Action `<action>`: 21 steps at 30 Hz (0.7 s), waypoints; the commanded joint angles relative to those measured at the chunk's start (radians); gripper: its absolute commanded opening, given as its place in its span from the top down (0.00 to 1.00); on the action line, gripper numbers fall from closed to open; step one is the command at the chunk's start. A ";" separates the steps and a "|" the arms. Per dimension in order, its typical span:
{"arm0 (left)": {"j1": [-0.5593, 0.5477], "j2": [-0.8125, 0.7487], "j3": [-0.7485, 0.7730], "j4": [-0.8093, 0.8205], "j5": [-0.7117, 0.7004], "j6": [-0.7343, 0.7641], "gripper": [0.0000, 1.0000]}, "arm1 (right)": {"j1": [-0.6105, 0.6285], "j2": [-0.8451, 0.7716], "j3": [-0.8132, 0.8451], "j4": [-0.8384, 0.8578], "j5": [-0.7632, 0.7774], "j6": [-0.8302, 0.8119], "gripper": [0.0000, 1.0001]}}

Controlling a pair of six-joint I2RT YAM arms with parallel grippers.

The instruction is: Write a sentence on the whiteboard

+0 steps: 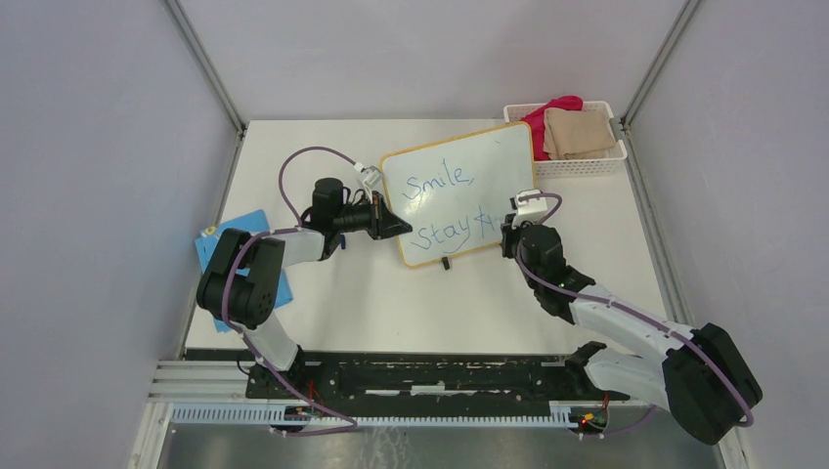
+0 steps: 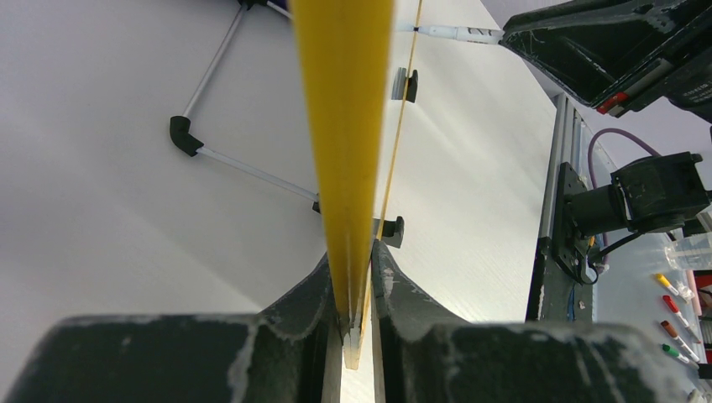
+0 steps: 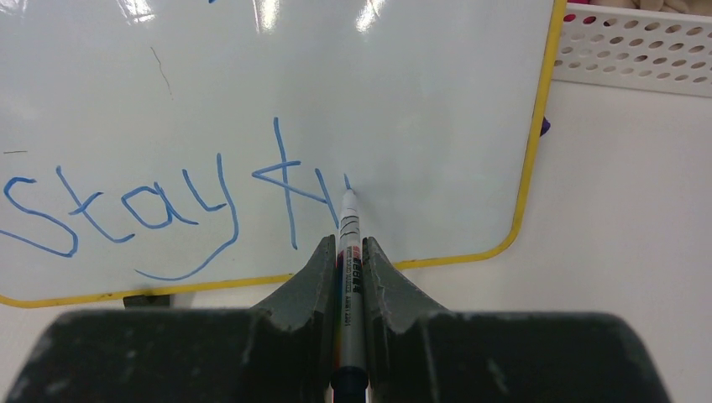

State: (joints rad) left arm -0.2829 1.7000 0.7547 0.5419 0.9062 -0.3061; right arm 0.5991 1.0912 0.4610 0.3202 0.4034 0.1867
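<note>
Long axis of whiteboard (image 1: 489, 161) slants near-left to far-right — marker (image 3: 348, 252) tip touching.

The white table (image 1: 391, 303) carries whiteboard (image 1: 459, 191), perforated basket (image 1: 577, 168), blue card (image 1: 239, 220).

From above, the right gripper (image 1: 510, 227) is covering the end of the second line of the sentence (image 1: 440, 184), so the letters after "Stay" are only partly showing. In the right wrist view the picture's edge is cutting off the top and the left side of the whiteboard (image 3: 336, 84), and the jaws are holding the lower body of the marker (image 3: 348, 235). The left wrist camera is seeing the whiteboard only edge-on, blurred near the jaws. The left arm (image 1: 244, 283) is hiding part of the blue card (image 1: 239, 223).
</note>
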 commanded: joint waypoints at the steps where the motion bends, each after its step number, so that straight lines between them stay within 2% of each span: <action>1: -0.010 -0.002 0.006 -0.089 -0.073 0.064 0.98 | -0.006 -0.023 -0.034 0.024 0.011 0.011 1.00; 6: -0.010 -0.001 0.006 -0.089 -0.075 0.064 0.98 | -0.007 -0.022 -0.048 0.025 0.005 0.018 1.00; 21: -0.012 0.001 0.005 -0.089 -0.074 0.064 0.98 | -0.007 -0.001 0.046 0.028 0.015 0.005 1.00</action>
State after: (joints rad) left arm -0.2836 1.6985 0.7547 0.5396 0.9024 -0.3046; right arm 0.5991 1.0836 0.4450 0.3119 0.4046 0.1932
